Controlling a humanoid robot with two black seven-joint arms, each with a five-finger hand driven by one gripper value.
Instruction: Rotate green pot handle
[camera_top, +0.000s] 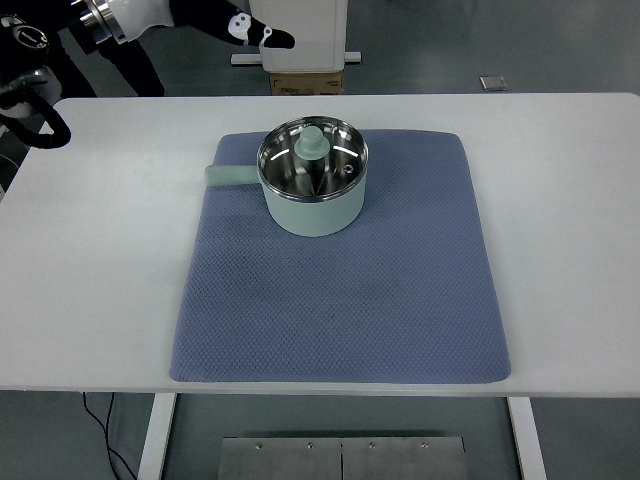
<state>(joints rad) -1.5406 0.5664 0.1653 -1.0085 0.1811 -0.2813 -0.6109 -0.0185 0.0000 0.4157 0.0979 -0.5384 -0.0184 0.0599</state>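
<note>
A pale green pot (313, 205) with a shiny steel inside stands on a blue-grey mat (340, 290) at the mat's back. Its green handle (231, 175) points straight left, level with the mat's left edge. A green knob (313, 143) shows within the pot's rim. My left hand (245, 28) is lifted high at the picture's top left, far from the pot, fingers stretched out and holding nothing. My right arm is out of view.
The mat lies on a white table (570, 200). Behind the table stand a white cabinet (297, 30) and a cardboard box (305, 82) on the floor. My left arm's black parts (35, 90) hang over the table's far left corner.
</note>
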